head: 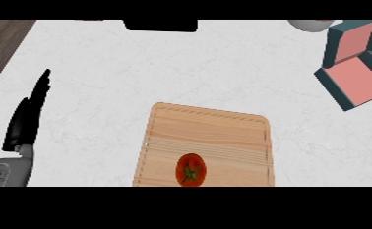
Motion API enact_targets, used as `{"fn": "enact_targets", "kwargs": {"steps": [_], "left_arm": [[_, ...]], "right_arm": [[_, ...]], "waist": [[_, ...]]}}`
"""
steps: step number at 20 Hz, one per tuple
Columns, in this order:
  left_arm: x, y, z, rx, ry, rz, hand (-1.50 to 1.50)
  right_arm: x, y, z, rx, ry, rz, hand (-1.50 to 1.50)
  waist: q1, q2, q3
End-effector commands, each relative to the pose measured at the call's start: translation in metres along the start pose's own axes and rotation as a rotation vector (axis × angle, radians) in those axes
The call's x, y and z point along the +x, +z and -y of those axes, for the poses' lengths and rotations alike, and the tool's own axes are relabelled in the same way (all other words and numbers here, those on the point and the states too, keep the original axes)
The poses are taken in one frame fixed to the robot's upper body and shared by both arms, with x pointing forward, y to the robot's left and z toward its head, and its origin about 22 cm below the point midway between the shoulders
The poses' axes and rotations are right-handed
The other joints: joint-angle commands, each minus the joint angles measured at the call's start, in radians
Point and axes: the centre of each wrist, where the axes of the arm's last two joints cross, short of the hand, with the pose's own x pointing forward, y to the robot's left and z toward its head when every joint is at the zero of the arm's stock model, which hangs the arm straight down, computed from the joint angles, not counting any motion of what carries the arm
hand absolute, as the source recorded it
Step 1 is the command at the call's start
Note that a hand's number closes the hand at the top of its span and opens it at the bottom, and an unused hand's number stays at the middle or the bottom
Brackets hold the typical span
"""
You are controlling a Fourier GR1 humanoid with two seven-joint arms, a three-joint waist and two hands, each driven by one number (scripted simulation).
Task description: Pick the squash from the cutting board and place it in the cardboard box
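A light wooden cutting board lies at the lower middle of the white counter. On its near end sits a small round red-orange squash with a green stem star on top. At the right edge stands a box with teal walls and a pink inside, tilted and partly cut off. My left hand shows at the left edge, black fingers straight and pointing up, well left of the board and touching nothing. My right hand does not show.
A black object sits at the counter's far edge, top middle. A pale round item peeks in at the top right. Dark wood borders the counter's top left corner.
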Motion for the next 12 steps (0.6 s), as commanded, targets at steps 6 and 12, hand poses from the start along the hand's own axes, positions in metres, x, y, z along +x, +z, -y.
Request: {"fn": "enact_targets", "kwargs": {"steps": [6,12], "left_arm": [[0.0,0.003,-0.001,-0.008,0.002,0.015,0.0],[0.01,-0.004,0.0,-0.029,-0.008,0.041,0.0]], "right_arm": [[0.044,-0.038,-0.048,0.055,-0.054,-0.065,1.5],[0.036,-0.031,-0.083,0.06,0.026,-0.116,1.5]], "waist": [[0.02,0.007,0.001],[0.05,0.023,0.003]]}}
